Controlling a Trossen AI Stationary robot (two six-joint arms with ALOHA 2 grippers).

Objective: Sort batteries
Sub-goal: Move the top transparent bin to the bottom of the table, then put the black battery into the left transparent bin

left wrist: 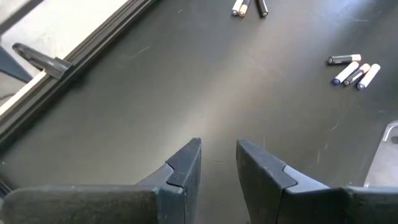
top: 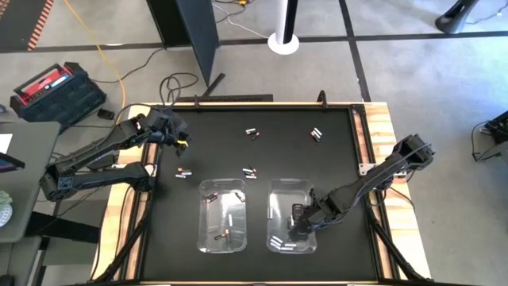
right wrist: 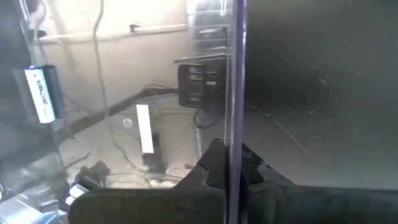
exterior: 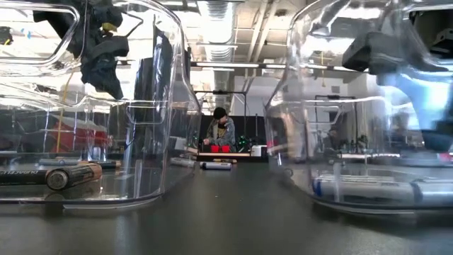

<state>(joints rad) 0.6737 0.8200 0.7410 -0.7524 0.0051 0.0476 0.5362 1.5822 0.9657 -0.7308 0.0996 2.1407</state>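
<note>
My right pincer [top: 298, 226] grips the right bin's wall, the rim between its fingers. From above I see batteries [top: 250, 171] scattered on the bench [top: 333, 159]; only the low view shows a person [exterior: 221, 131] beyond. Left pincer [left wrist: 217, 162] hovers spread, empty.

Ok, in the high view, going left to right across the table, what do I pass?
Left tool → loose batteries by it → left clear bin → batteries in the middle → right clear bin → right tool gripping that bin's wall.
</note>
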